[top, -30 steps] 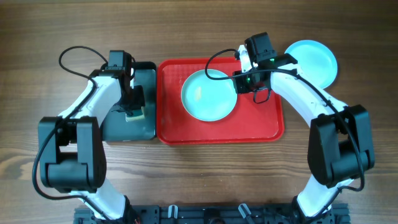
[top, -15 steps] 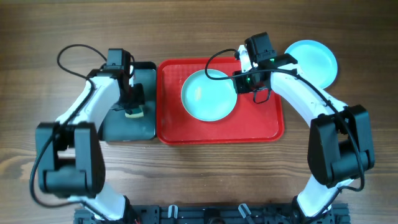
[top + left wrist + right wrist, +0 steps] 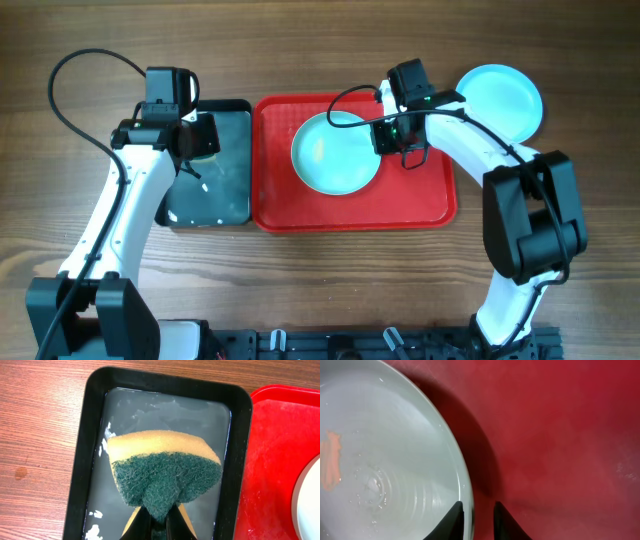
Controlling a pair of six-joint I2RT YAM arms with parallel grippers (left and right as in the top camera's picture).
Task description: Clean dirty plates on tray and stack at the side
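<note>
A pale turquoise plate [image 3: 335, 152] lies on the red tray [image 3: 430, 200]; an orange smear [image 3: 330, 460] and water drops show on it. My right gripper [image 3: 400, 135] [image 3: 477, 512] stands at the plate's right rim [image 3: 462, 470], one finger over the inside and one outside, nearly closed on it. A second turquoise plate [image 3: 500, 98] rests on the table to the right of the tray. The white plate is not plainly visible. My left gripper [image 3: 192, 138] [image 3: 159, 512] is shut on a yellow and green sponge [image 3: 165, 467], held above the black tray [image 3: 82, 460].
The black tray [image 3: 240, 160] holds a shallow film of water and sits against the red tray's left side. Bare wooden table [image 3: 320, 50] lies beyond and in front of the trays. The arms' cables arc above the back of the red tray and the bare table left of the black tray.
My left gripper has lifted the sponge off the black tray's floor and drawn it toward the tray's far left. The right gripper and the plate have hardly moved.
</note>
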